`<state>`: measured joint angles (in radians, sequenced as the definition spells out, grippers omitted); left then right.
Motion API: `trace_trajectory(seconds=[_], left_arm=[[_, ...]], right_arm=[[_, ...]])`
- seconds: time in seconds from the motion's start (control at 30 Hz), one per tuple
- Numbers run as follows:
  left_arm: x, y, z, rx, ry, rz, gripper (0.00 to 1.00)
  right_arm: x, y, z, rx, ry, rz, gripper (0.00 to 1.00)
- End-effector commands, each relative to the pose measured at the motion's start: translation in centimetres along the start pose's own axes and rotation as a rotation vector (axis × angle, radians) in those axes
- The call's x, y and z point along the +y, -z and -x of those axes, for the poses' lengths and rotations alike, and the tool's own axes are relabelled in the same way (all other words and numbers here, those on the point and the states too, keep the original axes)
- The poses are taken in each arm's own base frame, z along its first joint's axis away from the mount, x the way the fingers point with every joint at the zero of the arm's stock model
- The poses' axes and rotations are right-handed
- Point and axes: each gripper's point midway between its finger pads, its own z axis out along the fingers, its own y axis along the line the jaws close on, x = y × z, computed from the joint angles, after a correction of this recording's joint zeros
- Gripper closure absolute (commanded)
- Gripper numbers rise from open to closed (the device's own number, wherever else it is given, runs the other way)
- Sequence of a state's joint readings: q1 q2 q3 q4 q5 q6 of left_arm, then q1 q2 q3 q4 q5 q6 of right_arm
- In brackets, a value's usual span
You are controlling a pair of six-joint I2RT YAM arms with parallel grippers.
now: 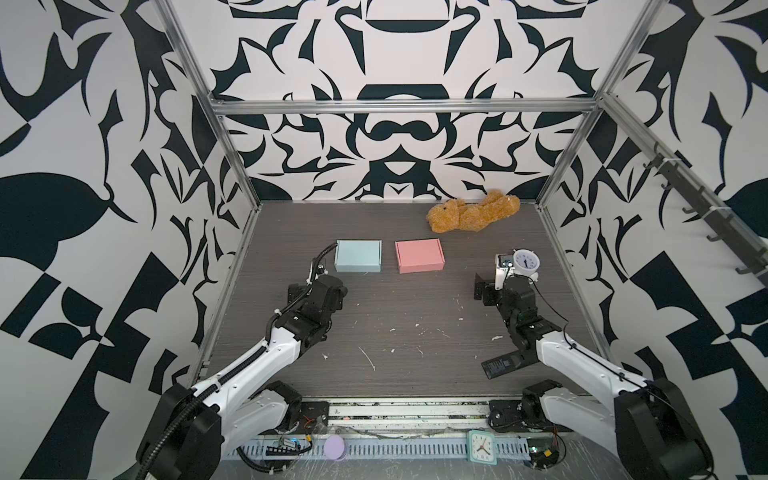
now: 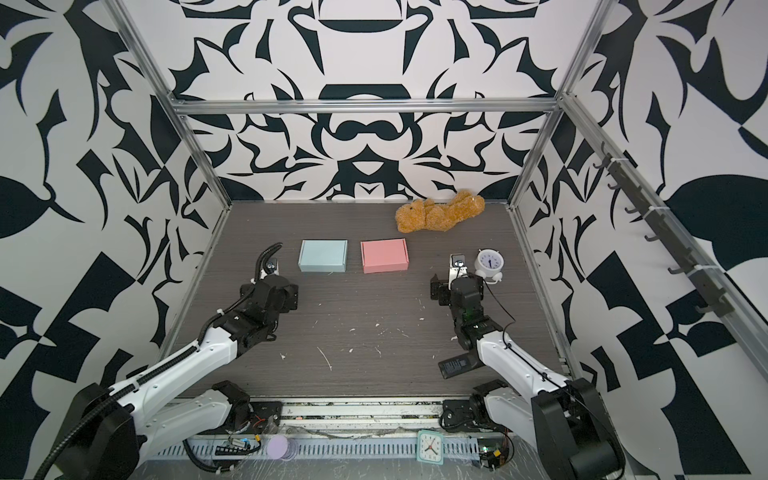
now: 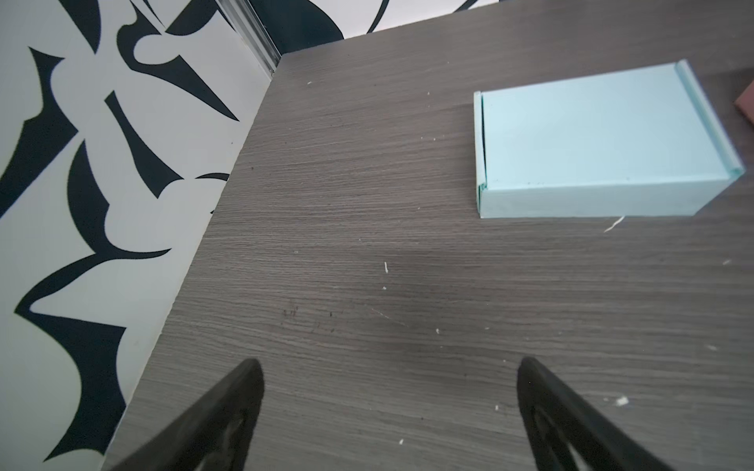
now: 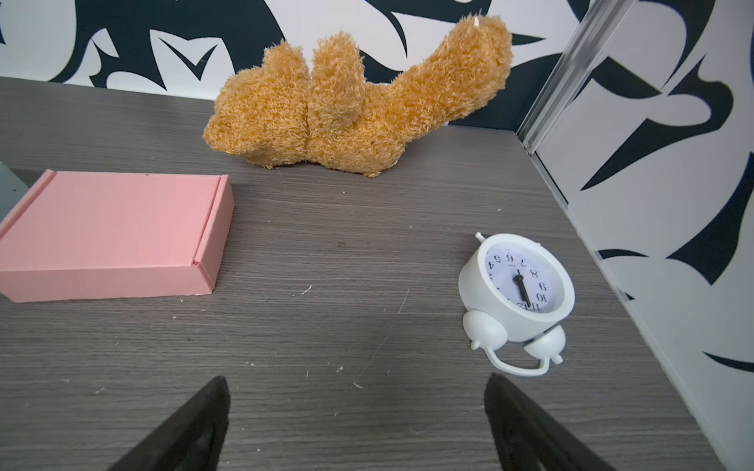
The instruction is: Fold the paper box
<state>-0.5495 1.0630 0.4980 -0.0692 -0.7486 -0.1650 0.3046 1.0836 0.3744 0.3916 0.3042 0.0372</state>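
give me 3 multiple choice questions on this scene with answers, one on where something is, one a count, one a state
1. Where does the teddy bear lie?
A. between the two boxes
B. at the near edge, by the arms' bases
C. at the far side, beyond the pink box

2. How many paper boxes are in view?
A. one
B. two
C. three

3. How do the left gripper and the right gripper stand?
A. both open, holding nothing
B. both shut on a box
C. left open, right shut on the bear

Answers:
1 C, in both top views the bear lies farther back than the pink box.
2 B, only the pink box and the blue box lie there, side by side and apart.
3 A, each wrist view shows the fingers spread over bare wood.
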Motion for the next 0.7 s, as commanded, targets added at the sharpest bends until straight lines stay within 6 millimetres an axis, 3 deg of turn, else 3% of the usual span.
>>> trace_trajectory(seconds=[0.0, 0.17, 0.3, 0.67], left_arm=[[0.0, -0.5, 2.0, -0.118, -0.007, 0.001, 0.01], [-0.2, -2.3, 0.7, -0.194, 0.045, -0.061, 0.01], [-0.2, -3.4, 1.6, -0.238, 0.055, -0.101, 0.01], [0.1, -6.3, 2.9, -0.275, 0.061, -0.121, 0.01]], right_arm=[[-0.9, -0.3, 1.3, -0.065, 0.039, -0.062, 0.01], [-1.8, -1.2, 0.1, -0.074, 0.026, -0.120, 0.01], [-2.8, -2.5, -1.4, -0.058, 0.009, -0.168, 0.01], [-5.2, -3.5, -1.7, -0.124, -0.015, -0.276, 0.01]])
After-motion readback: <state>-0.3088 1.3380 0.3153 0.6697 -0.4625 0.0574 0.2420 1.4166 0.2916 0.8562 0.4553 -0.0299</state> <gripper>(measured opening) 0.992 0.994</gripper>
